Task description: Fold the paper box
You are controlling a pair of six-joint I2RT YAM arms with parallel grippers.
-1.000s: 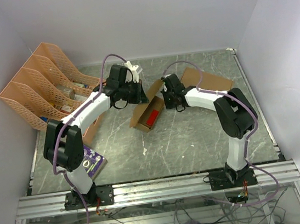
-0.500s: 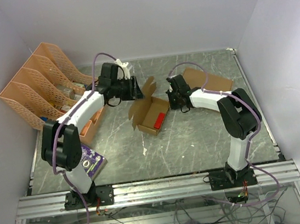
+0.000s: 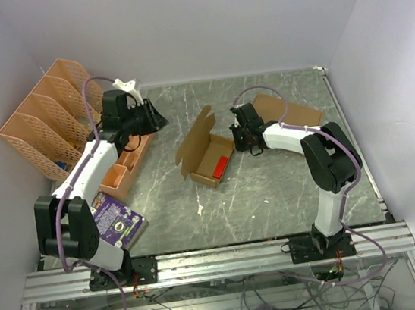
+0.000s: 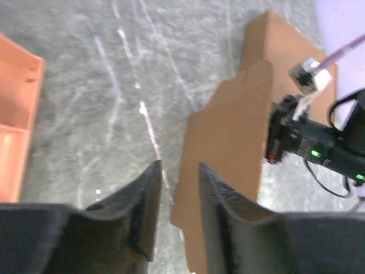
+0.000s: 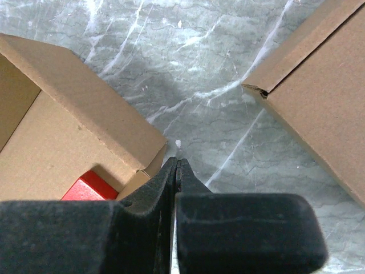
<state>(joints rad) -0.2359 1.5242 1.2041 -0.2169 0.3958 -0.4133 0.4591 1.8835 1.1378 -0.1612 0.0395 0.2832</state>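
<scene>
Dark fingers [image 4: 145, 214] slightly apart over grey table [image 4: 102, 74], paper box [image 4: 228, 148] flap just beyond

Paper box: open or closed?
Open: the paper box has its lid flap raised, and a red object shows inside.

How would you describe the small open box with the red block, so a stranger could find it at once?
Start at the grey marbled table and look to its middle. There lies the paper box, small, brown, its lid flap standing open. Unlike the larger cardboard box to its right, it holds a red block.
</scene>
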